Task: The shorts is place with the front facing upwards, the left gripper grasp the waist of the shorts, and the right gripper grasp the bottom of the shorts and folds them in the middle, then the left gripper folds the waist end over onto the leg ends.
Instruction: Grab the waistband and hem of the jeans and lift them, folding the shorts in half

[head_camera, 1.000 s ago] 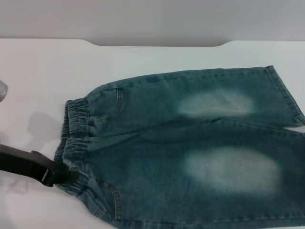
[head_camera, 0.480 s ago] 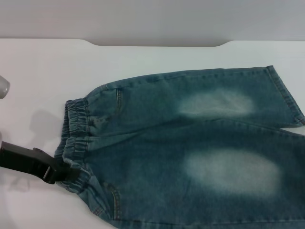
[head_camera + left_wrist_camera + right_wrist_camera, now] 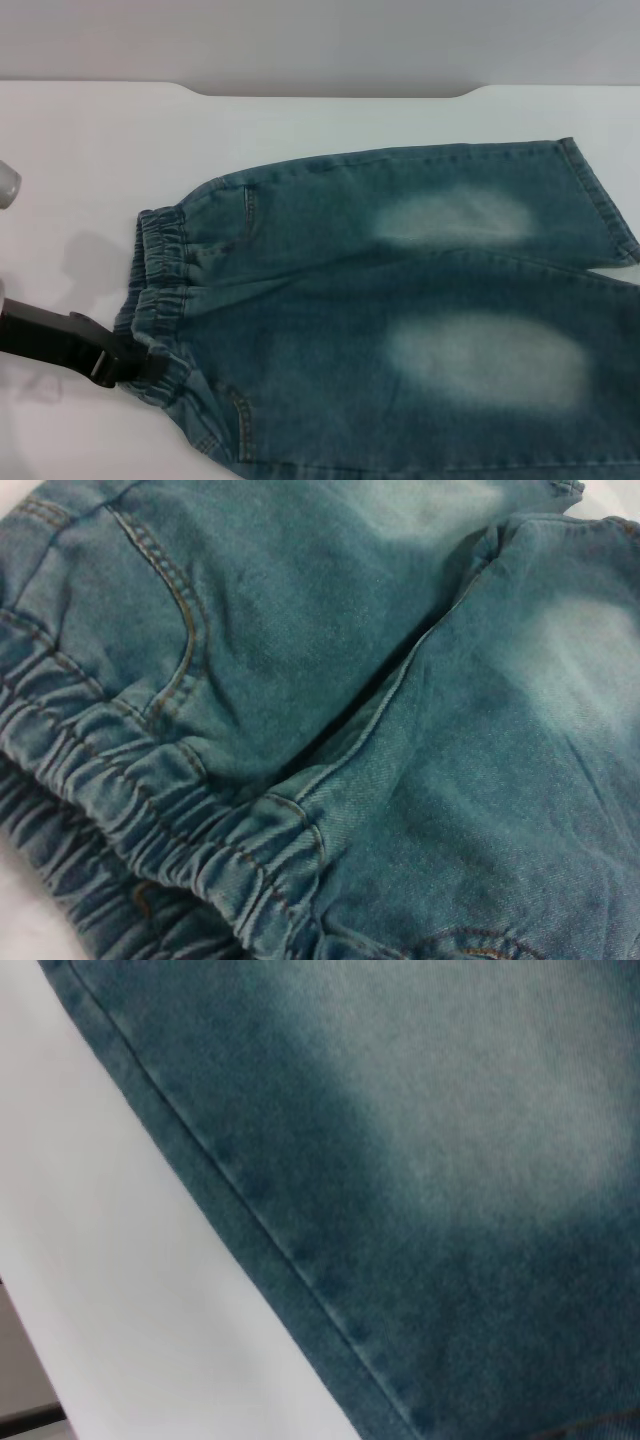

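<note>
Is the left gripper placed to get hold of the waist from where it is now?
Probably yes. The left gripper sits at the near corner of the waist, nothing lying between them. Its fingers have closed on the band.

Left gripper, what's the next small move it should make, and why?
Probably keep hold of the waistband and start lifting. The left gripper sits at the near corner of the waist of the shorts, and the shorts lie flat, front up, not yet folded.
</note>
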Motion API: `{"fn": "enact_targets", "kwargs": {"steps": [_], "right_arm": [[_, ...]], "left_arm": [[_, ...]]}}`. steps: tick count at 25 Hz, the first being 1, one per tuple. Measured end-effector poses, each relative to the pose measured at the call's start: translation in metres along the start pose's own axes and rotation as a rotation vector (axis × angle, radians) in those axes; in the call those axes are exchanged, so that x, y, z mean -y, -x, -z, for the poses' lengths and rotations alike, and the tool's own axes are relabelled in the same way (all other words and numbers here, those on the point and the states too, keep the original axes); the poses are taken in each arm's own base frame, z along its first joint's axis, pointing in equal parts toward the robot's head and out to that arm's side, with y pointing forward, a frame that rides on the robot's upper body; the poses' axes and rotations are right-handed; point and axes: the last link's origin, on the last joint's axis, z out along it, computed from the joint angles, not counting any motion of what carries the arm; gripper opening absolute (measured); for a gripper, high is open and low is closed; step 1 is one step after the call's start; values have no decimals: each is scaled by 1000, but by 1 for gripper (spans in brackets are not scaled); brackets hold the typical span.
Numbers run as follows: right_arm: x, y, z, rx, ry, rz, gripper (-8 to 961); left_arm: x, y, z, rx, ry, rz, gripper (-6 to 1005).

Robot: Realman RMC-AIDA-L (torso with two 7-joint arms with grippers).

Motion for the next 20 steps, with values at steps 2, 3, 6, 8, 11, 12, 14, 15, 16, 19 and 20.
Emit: {"fn": "enact_targets", "kwargs": {"steps": [2, 3, 6, 8, 11, 12, 14, 15, 16, 19, 20], "right_arm": [[1, 0, 0, 3, -9, 1, 57], [1, 0, 0, 5, -14, 2, 37], [3, 0, 0, 14, -27, 5, 16], [4, 0, 2, 35, -48, 6, 17], [6, 3, 7, 100, -83, 18, 17], [6, 5, 9, 126, -85, 25, 17], [6, 7, 13, 189, -90, 42, 17], [5, 8, 15, 214, -91, 50, 17], [5, 9, 18, 246, -93, 58, 17], [5, 11, 24, 316, -92, 79, 16], [5, 12, 26, 334, -91, 85, 16]], "left_arm": [[0, 0, 0, 0, 0, 0, 51], [0, 0, 0, 0, 0, 0, 51], [0, 0, 0, -5, -1, 0, 51], [0, -1, 0, -10, -3, -1, 51], [1, -6, 1, -30, -12, -11, 51], [1, -9, 1, -39, -14, -16, 51], [1, -12, 2, -53, -15, -21, 51], [1, -12, 2, -53, -15, -21, 51], [0, -21, 3, -99, -13, -34, 51], [-1, -33, 7, -156, -12, -56, 51], [-1, -33, 7, -156, -12, -56, 51]]}}
